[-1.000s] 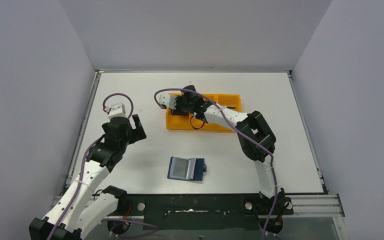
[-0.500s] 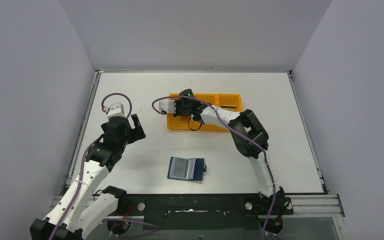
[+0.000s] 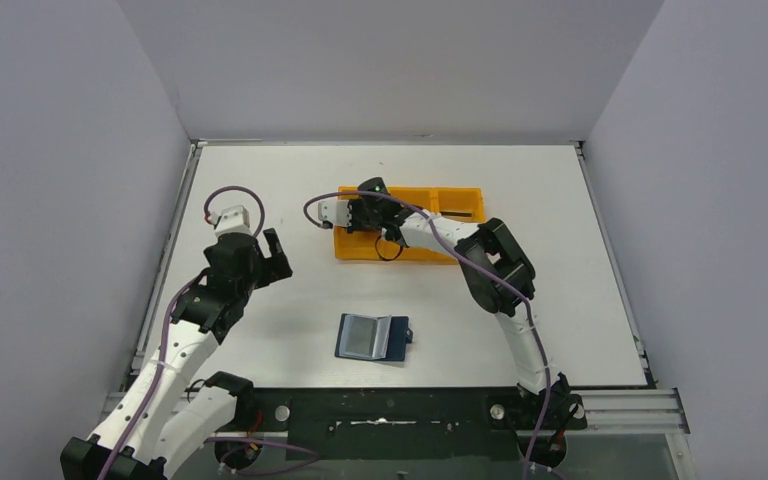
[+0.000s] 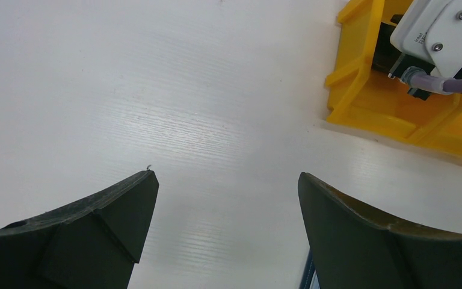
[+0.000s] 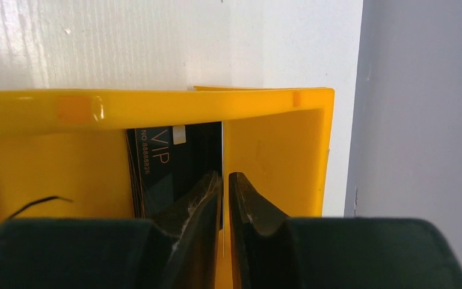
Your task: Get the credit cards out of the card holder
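- Right pincer (image 5: 224, 177) is down inside the end compartment of the orange tray (image 5: 156, 105). Its fingertips stand only a narrow slit apart.
- Nothing is clamped in that slit.
- A stack of dark cards (image 5: 162, 162), the top one printed "VIP", sits in the same compartment. It is against the tray wall, just beside the left-hand finger (image 5: 198, 198).
- Right arm pose: from the base at the near edge it rises to a raised elbow. The forearm then reaches back and to the left, putting the wrist over the tray's left end (image 3: 352, 240).
- Left pincer (image 4: 228, 198) is spread wide with nothing between the fingers. It hangs over the bare white table (image 4: 156, 90), and the tray corner (image 4: 361, 60) is off to its side.
- Left arm pose: it stretches up the left side of the table with the wrist lifted, well apart from tray and wallet.
- Card holder (image 3: 373, 337) lies opened flat near the front edge of the table, between the two arms. The paler panel is on its left half and a small dark tab (image 3: 410, 335) on its right. Neither pincer is near it.
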You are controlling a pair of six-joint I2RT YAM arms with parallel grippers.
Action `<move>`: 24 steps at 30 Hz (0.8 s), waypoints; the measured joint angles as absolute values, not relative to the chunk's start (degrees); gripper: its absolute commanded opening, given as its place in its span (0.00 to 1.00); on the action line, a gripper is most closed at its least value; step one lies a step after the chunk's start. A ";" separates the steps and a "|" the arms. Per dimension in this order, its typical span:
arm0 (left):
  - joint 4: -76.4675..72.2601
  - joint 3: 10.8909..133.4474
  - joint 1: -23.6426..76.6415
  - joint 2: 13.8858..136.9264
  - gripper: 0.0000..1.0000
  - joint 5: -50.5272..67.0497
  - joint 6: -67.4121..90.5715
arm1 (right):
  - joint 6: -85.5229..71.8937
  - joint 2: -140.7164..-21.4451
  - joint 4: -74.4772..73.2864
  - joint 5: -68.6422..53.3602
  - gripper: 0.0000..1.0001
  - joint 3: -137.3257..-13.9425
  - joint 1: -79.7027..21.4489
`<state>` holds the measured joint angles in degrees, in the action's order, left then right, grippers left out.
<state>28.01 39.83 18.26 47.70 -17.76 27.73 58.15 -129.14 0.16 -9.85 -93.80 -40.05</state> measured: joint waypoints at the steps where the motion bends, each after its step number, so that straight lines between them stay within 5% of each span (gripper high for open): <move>1: 28.03 39.83 18.26 47.70 0.88 -17.72 27.73 | 57.87 -129.12 0.10 -10.13 0.15 -93.78 -40.05; 17: 27.70 39.68 18.26 48.60 0.88 -16.71 27.29 | 47.07 -117.71 0.69 -17.30 0.24 -85.76 -39.13; 24: 27.62 39.66 18.20 48.99 0.88 -16.32 27.09 | 34.52 -108.31 8.56 -18.46 0.41 -78.39 -38.65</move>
